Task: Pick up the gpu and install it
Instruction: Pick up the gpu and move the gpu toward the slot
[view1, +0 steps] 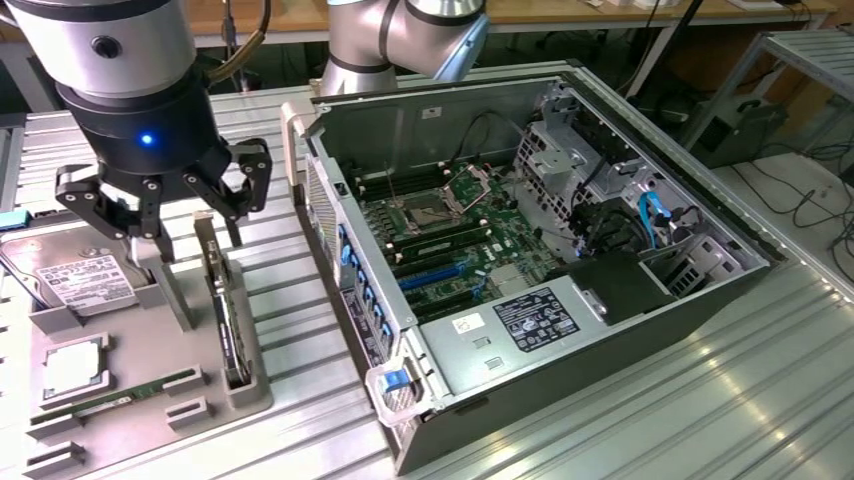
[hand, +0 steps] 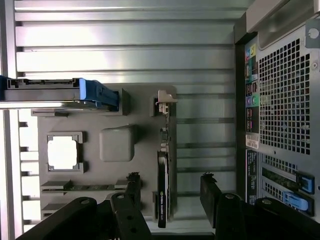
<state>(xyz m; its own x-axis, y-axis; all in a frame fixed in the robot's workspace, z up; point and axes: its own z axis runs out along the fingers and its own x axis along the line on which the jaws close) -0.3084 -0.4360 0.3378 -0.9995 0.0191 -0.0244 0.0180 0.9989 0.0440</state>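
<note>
**Open pincer poised over the gpu in its tray**

The gripper (view1: 167, 225) hangs with its dark fingers (view1: 247, 185) spread wide and nothing between them. In the exterior view it sits at about ten o'clock of the scene, a blue light glowing on its body. From the wrist view, the gripper (hand: 170, 192) has a finger on either side of the gpu (hand: 162, 170), and I see no contact with the card.

The gpu (view1: 216, 290) stands on its long edge in a slot of the grey tray (view1: 160, 345), at roughly five o'clock from the pincer in the exterior view. It is a thin dark card, and the wrist view shows its silver end bracket (hand: 164, 97) at the end far from the fingers.

On the same tray (hand: 142, 160), the hard drive (view1: 74, 275) with its white label lies at about eight o'clock from the pincer; the wrist view shows it (hand: 50, 91) with a blue piece at one end. Further toward six o'clock sit a square silver processor (view1: 74, 365) (hand: 62, 152) and the narrow green memory stick (view1: 127, 390) (hand: 85, 187).

At three o'clock of the tray stands the open computer case (view1: 561, 300), its green motherboard (view1: 454, 240) exposed. The wrist view catches the case's perforated rear panel (hand: 285, 100). All of this rests on a ribbed metal table (view1: 694, 400) (hand: 125, 45).
</note>
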